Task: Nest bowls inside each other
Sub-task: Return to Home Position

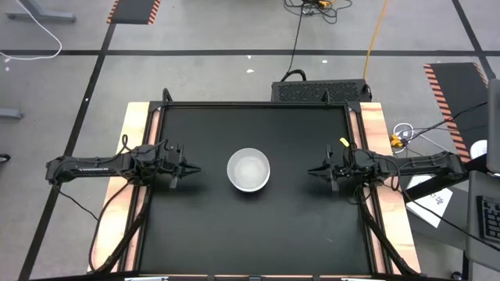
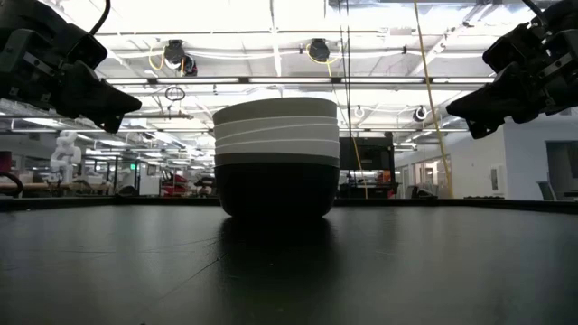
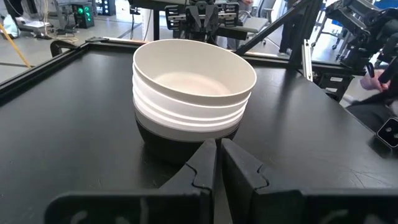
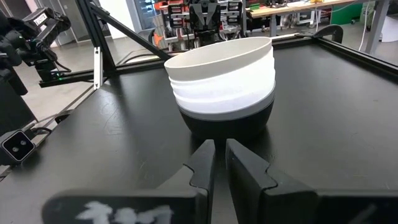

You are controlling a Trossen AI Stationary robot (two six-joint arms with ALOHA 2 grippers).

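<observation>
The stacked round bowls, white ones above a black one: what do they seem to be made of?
The white round bowls look like smooth, matte plastic: thin, even rims and a soft sheen. The black bottom bowl has the same shape, so it is probably plastic too; ceramic cannot be excluded.
</observation>
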